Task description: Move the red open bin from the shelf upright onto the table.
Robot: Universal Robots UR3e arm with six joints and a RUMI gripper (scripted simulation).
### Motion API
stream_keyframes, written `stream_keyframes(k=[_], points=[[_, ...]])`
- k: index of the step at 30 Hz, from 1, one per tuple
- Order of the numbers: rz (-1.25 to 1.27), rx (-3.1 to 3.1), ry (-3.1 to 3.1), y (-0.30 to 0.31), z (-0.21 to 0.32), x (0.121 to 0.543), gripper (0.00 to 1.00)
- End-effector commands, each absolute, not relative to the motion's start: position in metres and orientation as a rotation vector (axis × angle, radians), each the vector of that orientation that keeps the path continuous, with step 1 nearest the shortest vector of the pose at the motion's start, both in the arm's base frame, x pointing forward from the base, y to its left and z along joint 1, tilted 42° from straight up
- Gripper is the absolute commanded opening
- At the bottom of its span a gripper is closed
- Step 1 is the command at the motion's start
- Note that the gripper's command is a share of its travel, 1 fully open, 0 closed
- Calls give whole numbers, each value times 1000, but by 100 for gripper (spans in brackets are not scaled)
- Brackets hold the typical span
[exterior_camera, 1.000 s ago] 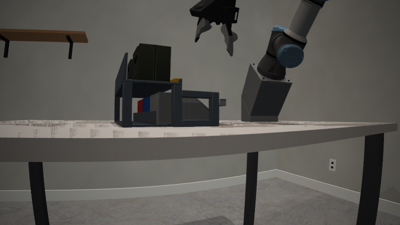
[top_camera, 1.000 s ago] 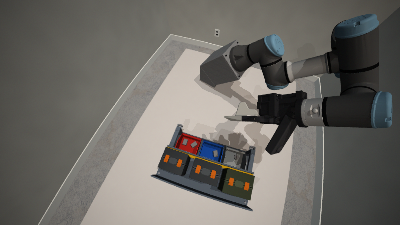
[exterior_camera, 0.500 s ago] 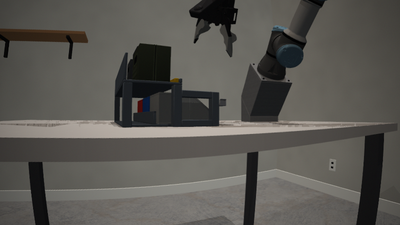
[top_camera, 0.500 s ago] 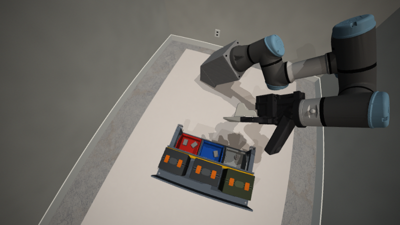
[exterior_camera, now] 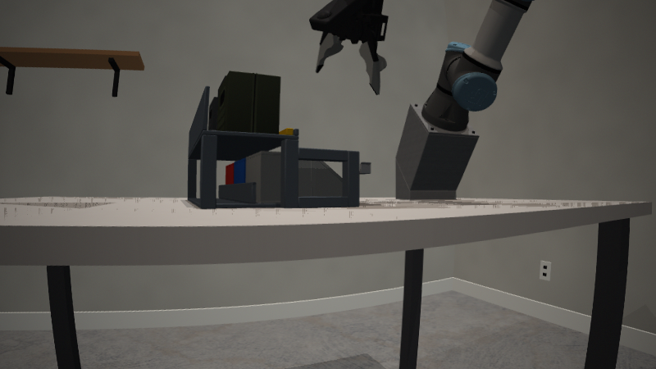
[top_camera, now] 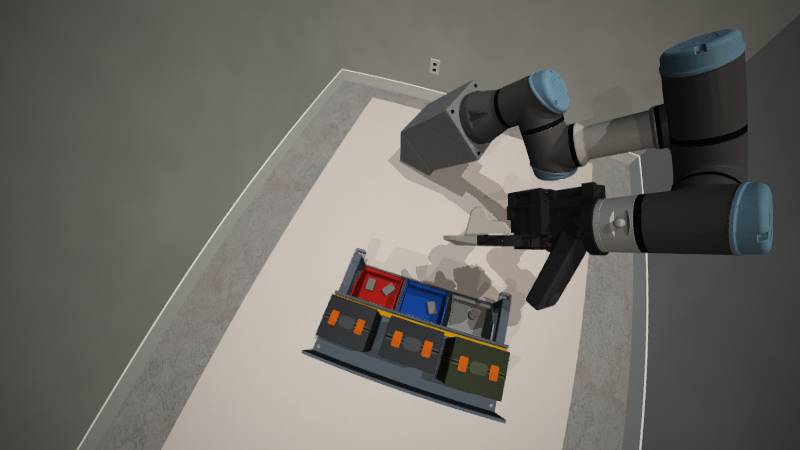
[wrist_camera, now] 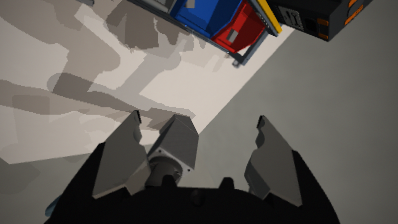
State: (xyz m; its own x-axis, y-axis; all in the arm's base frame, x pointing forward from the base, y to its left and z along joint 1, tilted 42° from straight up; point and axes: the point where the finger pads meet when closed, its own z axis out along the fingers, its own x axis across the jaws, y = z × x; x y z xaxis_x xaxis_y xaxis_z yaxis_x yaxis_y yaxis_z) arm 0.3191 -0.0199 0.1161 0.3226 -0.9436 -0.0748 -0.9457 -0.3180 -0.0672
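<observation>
In the exterior view, a brown wall shelf [exterior_camera: 82, 58] on black brackets hangs at the left against a plain grey wall [top_camera: 167, 111] [exterior_camera: 275, 45]. Below it runs the table [top_camera: 257, 335] [exterior_camera: 298, 245] [wrist_camera: 190, 80], its pale, smooth top edged by a thick grey-brown side and carried on square-edged black legs. The mottled grey floor [top_camera: 279, 190] [exterior_camera: 275, 343] meets a light baseboard [exterior_camera: 137, 316]. A white wall outlet [top_camera: 434, 66] [exterior_camera: 544, 271] sits low at the right.

From left to right in the top view, the slate-grey rack [top_camera: 503, 313] [exterior_camera: 289, 174] [wrist_camera: 250, 54] holds three bins in its lower tier. The red open bin [top_camera: 377, 288] [exterior_camera: 229, 174] [wrist_camera: 240, 32] stands upright in the end place, with two small grey blocks inside. Beside it are a glossy blue bin [top_camera: 423, 302] [exterior_camera: 239, 171] [wrist_camera: 205, 15] with a grey block and a grey bin [top_camera: 467, 318] [exterior_camera: 271, 179] with a rounded part. Behind a yellow strip [top_camera: 386, 314] [exterior_camera: 286, 131] [wrist_camera: 270, 17], the upper tier carries two boxy charcoal cases and an olive-green case [top_camera: 475, 375] [exterior_camera: 252, 102], all with orange latches.

Farther right, the black gripper [top_camera: 461, 223] [exterior_camera: 348, 82] [wrist_camera: 199, 113] hangs above the table, its tapered grey fingers spread fully apart with nothing between them, well apart from the red bin. In the exterior view, the slanted, flat-faced grey pedestal [top_camera: 427, 139] [exterior_camera: 440, 165] [wrist_camera: 180, 137] stands at the right.
</observation>
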Motion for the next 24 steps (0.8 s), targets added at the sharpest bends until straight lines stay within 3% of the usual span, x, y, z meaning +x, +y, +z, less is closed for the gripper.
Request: stream_keyframes(k=[1, 5, 17, 18, 24], points=[[14, -2491, 1704, -24, 108, 324, 100], [-49, -2544, 1427, -36, 75, 342, 100], [-49, -2544, 1427, -36, 75, 342, 100], [13, -2503, 1671, -25, 104, 326, 100], [-51, -2552, 1394, -38, 71, 344, 100]])
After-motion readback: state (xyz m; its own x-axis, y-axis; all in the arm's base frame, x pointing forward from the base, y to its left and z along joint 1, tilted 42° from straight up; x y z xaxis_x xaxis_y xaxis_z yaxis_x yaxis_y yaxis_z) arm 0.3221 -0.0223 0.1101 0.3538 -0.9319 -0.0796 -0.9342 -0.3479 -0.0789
